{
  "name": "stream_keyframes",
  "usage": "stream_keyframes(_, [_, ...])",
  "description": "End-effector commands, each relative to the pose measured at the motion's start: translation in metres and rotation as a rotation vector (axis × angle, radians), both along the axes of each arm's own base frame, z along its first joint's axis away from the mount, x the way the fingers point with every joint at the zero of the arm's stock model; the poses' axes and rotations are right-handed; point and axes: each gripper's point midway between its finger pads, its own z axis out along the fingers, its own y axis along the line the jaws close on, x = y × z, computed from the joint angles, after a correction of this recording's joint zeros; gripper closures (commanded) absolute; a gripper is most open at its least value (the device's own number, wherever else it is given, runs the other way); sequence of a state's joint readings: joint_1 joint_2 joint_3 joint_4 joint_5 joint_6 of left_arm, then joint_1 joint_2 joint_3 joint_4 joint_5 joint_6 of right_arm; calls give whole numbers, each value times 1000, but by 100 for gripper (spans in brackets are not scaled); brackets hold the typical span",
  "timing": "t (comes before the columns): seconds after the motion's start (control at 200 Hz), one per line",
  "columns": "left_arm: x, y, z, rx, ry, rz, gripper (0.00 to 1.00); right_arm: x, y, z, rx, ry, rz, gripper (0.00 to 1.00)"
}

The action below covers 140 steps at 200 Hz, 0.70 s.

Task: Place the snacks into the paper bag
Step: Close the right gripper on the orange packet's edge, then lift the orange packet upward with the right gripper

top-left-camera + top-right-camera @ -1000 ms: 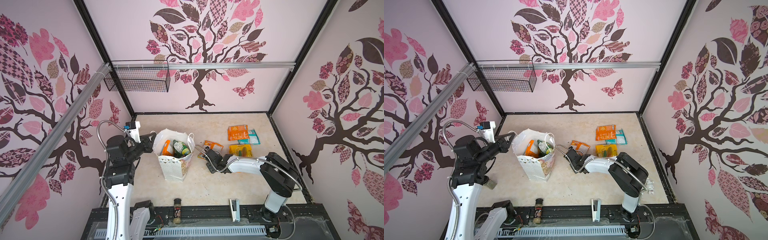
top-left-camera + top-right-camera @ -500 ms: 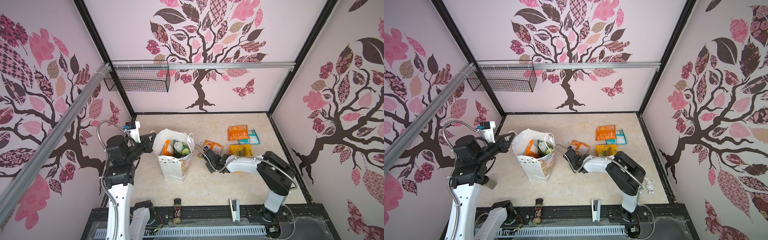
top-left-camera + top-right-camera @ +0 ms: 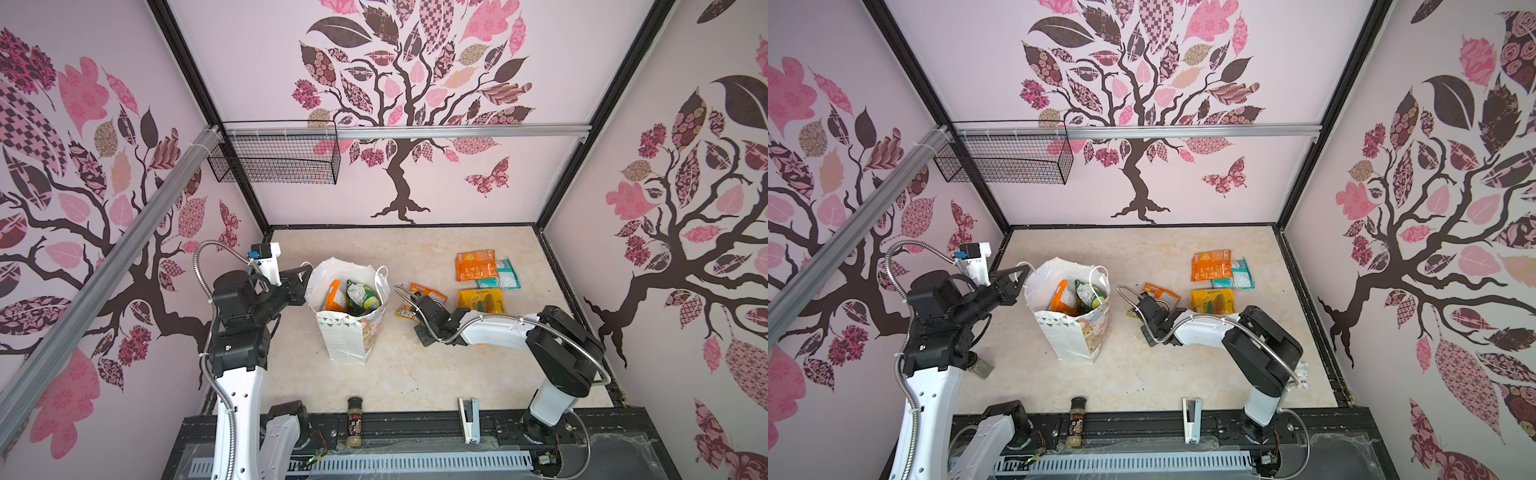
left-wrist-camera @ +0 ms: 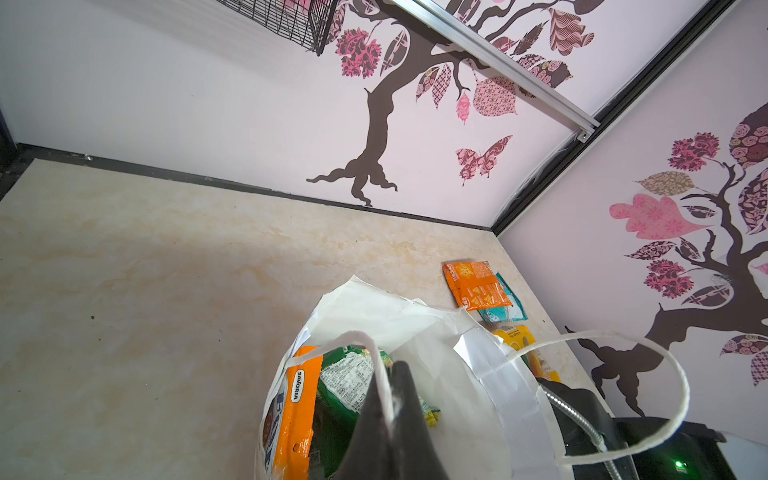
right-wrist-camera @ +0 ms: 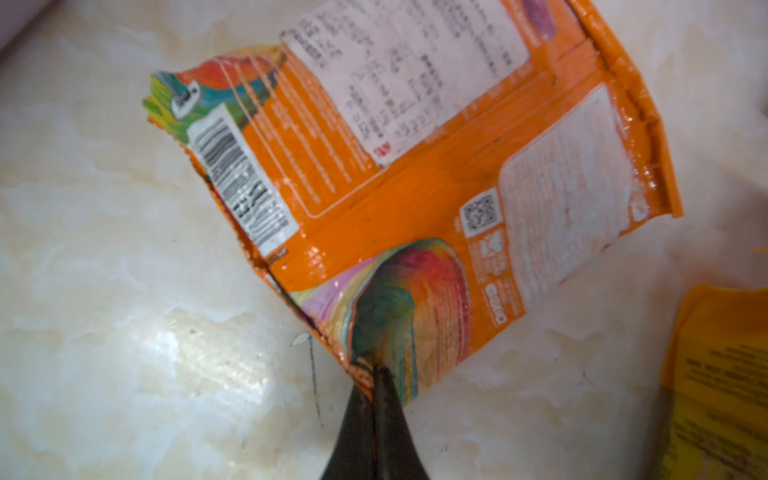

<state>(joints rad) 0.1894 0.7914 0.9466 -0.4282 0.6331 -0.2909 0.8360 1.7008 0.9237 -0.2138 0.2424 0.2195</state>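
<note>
**A:** How do the right jaws stand?

**B:** They are pressed together on one corner of the glossy orange packet with a rainbow swirl (image 5: 415, 166). A second ago they were spread around that corner. The packet is crinkled plastic and lies back side up on the cream marble-patterned worktop (image 3: 395, 374), between the bag and the yellow packet (image 3: 482, 300).

**A:** And the left jaws?

**B:** No change. They pinch the white cord handle (image 4: 365, 338) of the tall white paper bag with gold dots and bunting (image 3: 349, 336). The bag stands upright where it stood before, with its mouth open.

**A:** What's inside it?

**B:** A smooth orange packet on edge (image 4: 297, 399), and a wrinkled green packet (image 4: 345, 374) touching it.

**A:** What else lies on the worktop?

**B:** Further back on the right arm's side, a flat orange packet (image 3: 476, 265) overlaps a teal packet (image 3: 503, 276). The yellow one lies just beside the right arm's wrist.

**A:** Anything else nearby?

**B:** A dark-capped spice jar (image 3: 354, 422) and a white stapler (image 3: 469, 419) lie at the front edge, well apart from both jaws. A black wire basket (image 3: 274, 160) hangs on the back wall.
</note>
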Motion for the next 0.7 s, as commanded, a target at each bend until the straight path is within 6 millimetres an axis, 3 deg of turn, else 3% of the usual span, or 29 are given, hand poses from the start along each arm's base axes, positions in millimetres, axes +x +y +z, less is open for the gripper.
stream_keyframes(0.0, [0, 1, -1, 9, -11, 0, 100, -1, 9, 36, 157, 3, 4, 100])
stream_keyframes(0.22, [0, 1, -1, 8, -12, 2, 100, 0, 5, 72, 401, 43, -24, 100])
stream_keyframes(0.695, [-2, 1, 0, 11, -22, 2, 100, 2, 15, 167, 598, -103, 33, 100])
